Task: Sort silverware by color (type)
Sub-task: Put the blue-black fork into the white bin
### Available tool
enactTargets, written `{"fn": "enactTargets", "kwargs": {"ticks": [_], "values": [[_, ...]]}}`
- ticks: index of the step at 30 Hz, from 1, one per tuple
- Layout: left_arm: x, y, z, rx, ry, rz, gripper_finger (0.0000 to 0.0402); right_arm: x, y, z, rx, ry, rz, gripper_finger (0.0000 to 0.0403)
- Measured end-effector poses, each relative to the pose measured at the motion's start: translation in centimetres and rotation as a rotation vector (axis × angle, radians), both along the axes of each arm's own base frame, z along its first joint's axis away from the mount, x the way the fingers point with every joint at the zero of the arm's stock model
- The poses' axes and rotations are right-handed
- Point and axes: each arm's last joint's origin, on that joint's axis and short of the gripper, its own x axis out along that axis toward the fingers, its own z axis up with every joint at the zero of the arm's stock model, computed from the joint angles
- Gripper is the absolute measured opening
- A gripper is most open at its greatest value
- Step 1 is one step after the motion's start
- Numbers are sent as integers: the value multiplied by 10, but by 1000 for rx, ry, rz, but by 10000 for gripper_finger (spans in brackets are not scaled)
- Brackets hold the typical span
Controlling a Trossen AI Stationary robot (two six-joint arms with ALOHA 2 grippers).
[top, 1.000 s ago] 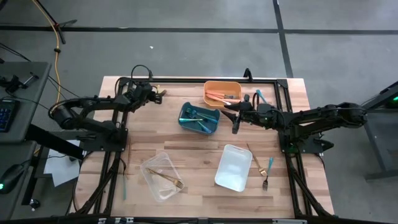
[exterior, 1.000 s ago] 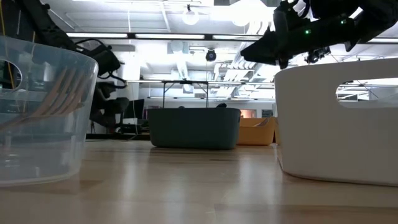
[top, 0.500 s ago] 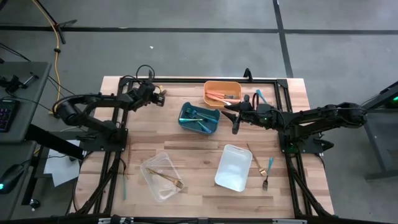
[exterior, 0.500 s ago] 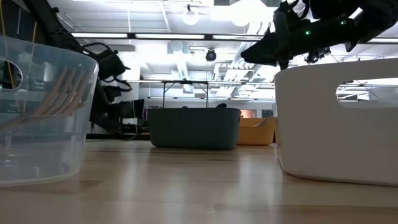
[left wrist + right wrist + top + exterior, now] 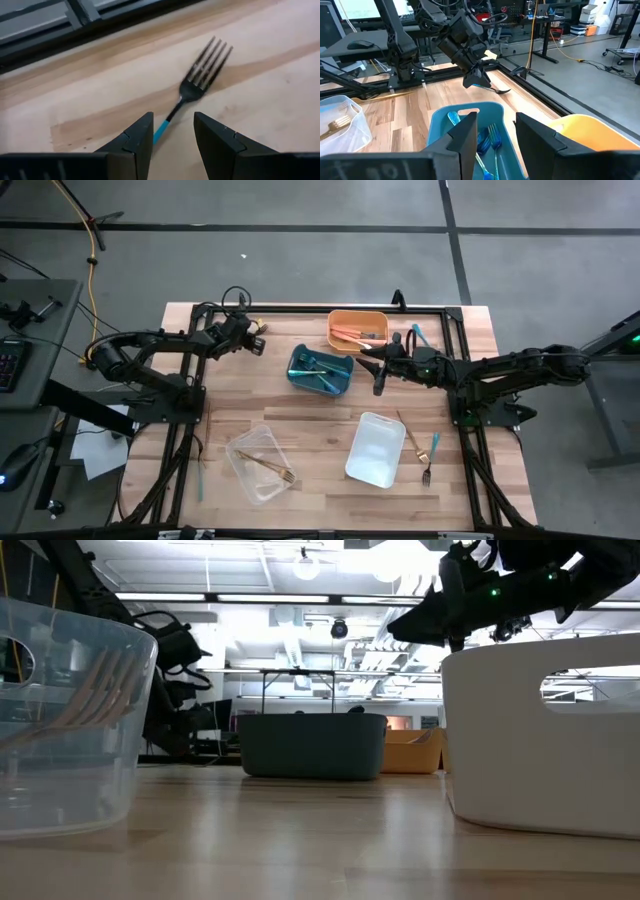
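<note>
A fork with a dark head and a teal-blue handle [image 5: 197, 75] lies on the wood near the table's far left edge; it also shows in the right wrist view [image 5: 496, 90]. My left gripper [image 5: 258, 340] is open just behind it, its fingers on either side of the teal handle [image 5: 161, 131]; I cannot tell whether they touch it. My right gripper [image 5: 378, 372] is open and empty above the table, just right of the blue bin [image 5: 320, 370]. It looks over the blue bin's teal cutlery [image 5: 487, 140].
A clear bin [image 5: 258, 463] holds a gold fork at the near left. A white bin [image 5: 375, 448] stands at the near right, with a few loose pieces [image 5: 418, 442] beside it. A teal piece [image 5: 420, 335] lies at the far right. Black frame rails run along the table's edges.
My left gripper has moved a little toward the table's right and near edges, closer to the teal-handled fork, and is still moving slowly.
</note>
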Motion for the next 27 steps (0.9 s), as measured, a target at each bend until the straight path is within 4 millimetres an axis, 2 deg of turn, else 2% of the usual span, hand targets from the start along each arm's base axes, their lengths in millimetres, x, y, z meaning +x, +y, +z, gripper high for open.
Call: {"fn": "enactTargets", "kwargs": {"ticks": [12, 19, 27], "values": [[1, -2, -2, -16, 22, -35, 133, 0, 0, 0, 15, -6, -2, 129], [7, -6, -15, 7, 145, -54, 133, 0, 0, 1, 14, -13, -3, 129], [14, -2, -15, -15, 168, -35, 133, 0, 0, 1, 14, -13, -2, 129]]}}
